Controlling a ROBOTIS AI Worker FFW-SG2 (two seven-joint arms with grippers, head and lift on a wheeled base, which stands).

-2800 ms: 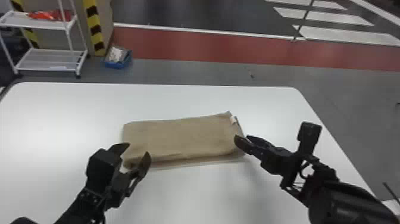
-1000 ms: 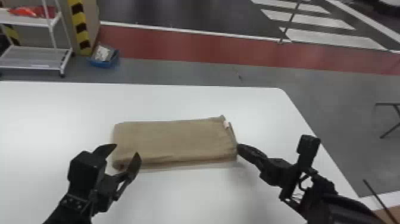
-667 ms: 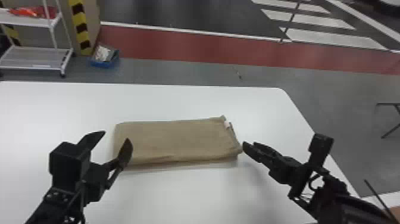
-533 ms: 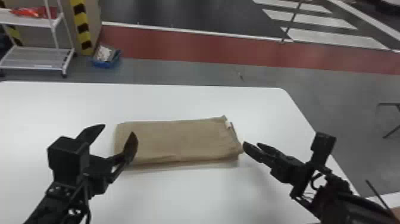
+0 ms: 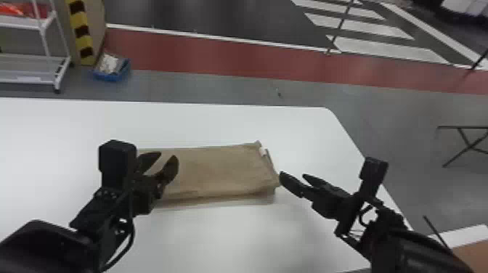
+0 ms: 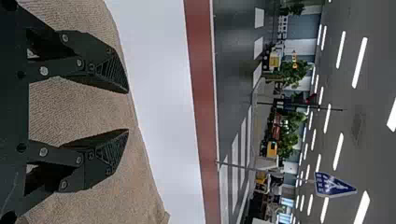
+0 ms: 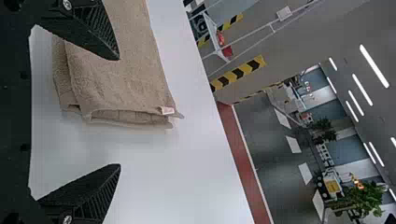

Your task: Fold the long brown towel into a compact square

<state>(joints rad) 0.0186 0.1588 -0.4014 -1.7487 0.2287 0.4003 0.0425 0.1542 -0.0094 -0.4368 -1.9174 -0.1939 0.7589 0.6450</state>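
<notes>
White, smooth-topped table point(image 5: 254, 239). On it, long brown cloth towel point(image 5: 218, 170), already a layered strip. Black two-fingered left gripper point(image 5: 169, 155) over its left part, jaws apart; matching right gripper point(image 5: 292, 174) just off its right end, jaws apart. Likely next, an end-to-end fold: pinch every layer, carry low, match edges. Small white label point(image 7: 167, 110) marks one corner.
</notes>
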